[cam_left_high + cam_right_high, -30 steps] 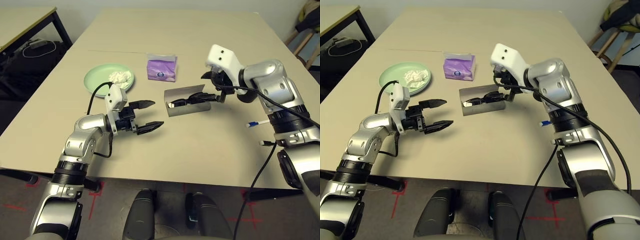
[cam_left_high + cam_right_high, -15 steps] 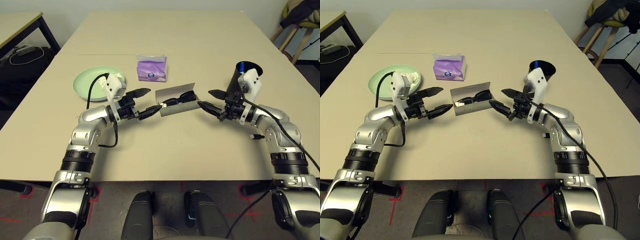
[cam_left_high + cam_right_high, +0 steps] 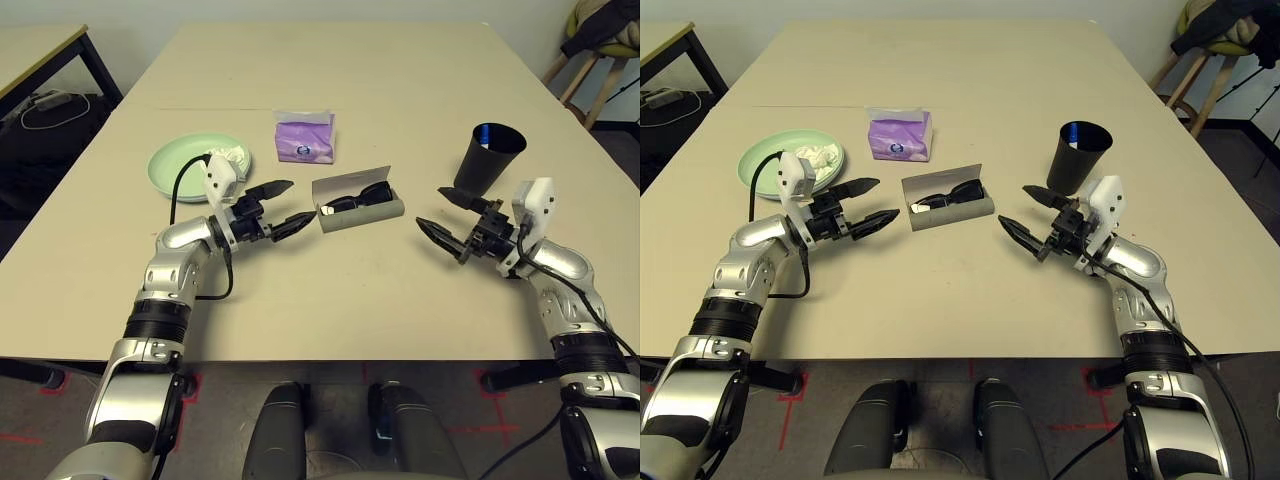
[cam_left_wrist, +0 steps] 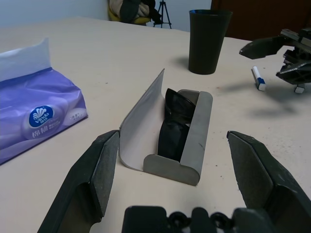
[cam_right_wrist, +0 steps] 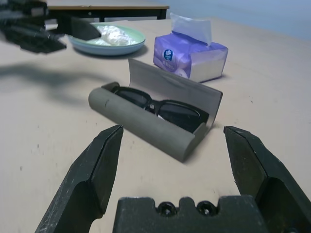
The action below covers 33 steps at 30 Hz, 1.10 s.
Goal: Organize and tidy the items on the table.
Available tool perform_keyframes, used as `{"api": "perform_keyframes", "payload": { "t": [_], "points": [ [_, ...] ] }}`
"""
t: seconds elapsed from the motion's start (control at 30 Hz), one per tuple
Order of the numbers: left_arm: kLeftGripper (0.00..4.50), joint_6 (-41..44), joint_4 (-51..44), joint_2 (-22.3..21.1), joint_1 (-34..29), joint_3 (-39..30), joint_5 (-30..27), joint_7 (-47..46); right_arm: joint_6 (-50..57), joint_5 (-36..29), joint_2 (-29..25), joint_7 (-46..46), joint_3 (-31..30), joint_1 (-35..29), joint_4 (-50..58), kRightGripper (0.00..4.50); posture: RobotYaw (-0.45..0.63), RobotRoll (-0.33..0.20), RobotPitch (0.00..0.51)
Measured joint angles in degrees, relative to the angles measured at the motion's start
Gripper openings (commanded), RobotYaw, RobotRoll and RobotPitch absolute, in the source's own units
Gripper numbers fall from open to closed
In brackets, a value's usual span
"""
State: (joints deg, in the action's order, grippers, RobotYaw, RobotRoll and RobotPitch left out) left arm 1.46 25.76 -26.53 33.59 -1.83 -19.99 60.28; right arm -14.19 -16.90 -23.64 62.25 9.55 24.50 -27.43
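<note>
Nearest the camera in the head views, two silver robot arms reach in from the lower corners over a light beige table (image 3: 400, 300). The left gripper (image 3: 282, 207), left of centre in the frame, has its two black fingers spread apart and holds nothing; its tips sit just beside the short end of a grey glasses case (image 3: 358, 203). The right gripper (image 3: 443, 213), right of centre, is also spread wide and empty, standing near the case but clearly apart from it.

The case lies at the middle of the frame with its lid standing open and black sunglasses (image 3: 354, 197) lying inside.

Farther back, a black cup (image 3: 484, 158) stands upright at the right, behind the right gripper. A pale green plate (image 3: 186, 163) at the upper left holds a crumpled white tissue (image 3: 232, 156). A purple tissue packet (image 3: 305, 139) sits just above the case. A white-blue pen (image 4: 258, 78) lies on the table near the cup.

Risks, as a judgement: the open lid could catch on a finger and skid the case, or spill the sunglasses. The right arm could knock the cup over.

The packet carries a round blue logo; its writing is too small to read.
</note>
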Motion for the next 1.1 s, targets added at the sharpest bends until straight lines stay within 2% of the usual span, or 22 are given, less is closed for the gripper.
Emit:
{"api": "perform_keyframes", "payload": {
  "t": [0.27, 0.43, 0.53, 0.57, 0.87, 0.9, 1.1],
  "points": [
    [4.5, 0.0, 0.9, -1.4, -0.3, -0.4, 0.0, 0.9, -0.7, -0.4, 0.0, 0.4, -0.3, 0.0, -1.5, 4.46, 0.16, 0.0, 0.122],
    [4.5, -2.5, 6.7, -1.7, 0.0, -0.4, 0.6, 2.9, -0.7, -1.2, 0.0, 0.5, -0.3, -0.5, -1.5, 4.46, 0.14, 0.0, 0.123],
    [4.02, -4.2, 9.4, -1.6, 0.5, -0.4, 1.0, 3.7, 0.0, -1.9, -0.6, 0.6, -0.3, -1.2, -1.5, 4.5, 0.13, 0.0, 0.123],
    [3.69, -4.6, 10.2, -1.5, 1.0, -0.4, 1.1, 3.8, 0.6, -2.3, -0.8, 0.7, -0.3, -1.5, -1.2, 4.5, 0.13, 0.0, 0.123],
    [0.14, -8.0, 15.9, -0.8, 5.0, -0.3, 2.9, 4.2, 3.6, -4.6, -2.4, 1.6, -0.2, -3.1, 1.5, 4.5, 0.12, 0.0, 0.118],
    [0.02, -8.0, 16.3, -0.7, 5.5, -0.3, 3.3, 3.7, 3.7, -4.6, -2.4, 1.6, -0.2, -3.2, 1.8, 4.5, 0.12, 0.0, 0.117],
    [0.02, -9.0, 22.3, 0.5, 11.2, -0.3, 7.4, -4.5, 3.9, -4.8, -2.3, 1.2, -0.2, -3.7, 2.8, 4.5, 0.11, 0.0, 0.119]
  ]
}}
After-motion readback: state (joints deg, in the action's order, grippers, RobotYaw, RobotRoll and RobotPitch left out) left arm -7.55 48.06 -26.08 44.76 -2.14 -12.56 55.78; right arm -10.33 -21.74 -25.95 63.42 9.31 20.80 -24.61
